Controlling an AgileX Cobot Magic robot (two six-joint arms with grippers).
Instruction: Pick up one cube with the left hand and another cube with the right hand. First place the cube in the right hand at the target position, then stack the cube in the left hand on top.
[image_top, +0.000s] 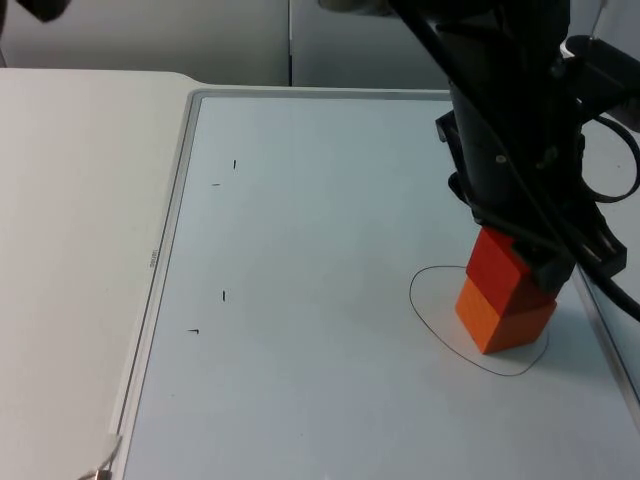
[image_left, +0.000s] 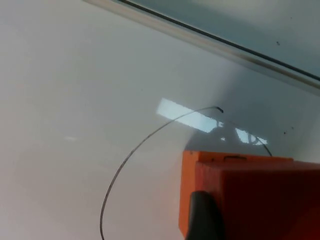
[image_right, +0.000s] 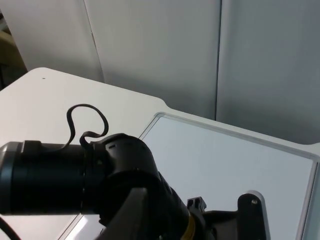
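Observation:
An orange cube (image_top: 505, 318) stands inside the thin pen-drawn target outline (image_top: 428, 318) near the table's right edge. A red cube (image_top: 497, 262) rests on top of it, turned a little askew. My left arm reaches across from the far side, and my left gripper (image_top: 520, 252) is shut on the red cube. In the left wrist view the red cube (image_left: 260, 200) sits beside a black fingertip (image_left: 202, 217), with the orange cube (image_left: 187, 190) showing past its edge and the target outline (image_left: 131, 156) curving around. My right gripper (image_right: 251, 216) is drawn back high, looking onto the left arm.
The white work sheet has a raised pale border (image_top: 165, 250) along its left side and far edge (image_left: 210, 42). Small black tick marks (image_top: 224, 295) lie on the sheet's left half. The grey partition wall (image_right: 200, 60) stands behind.

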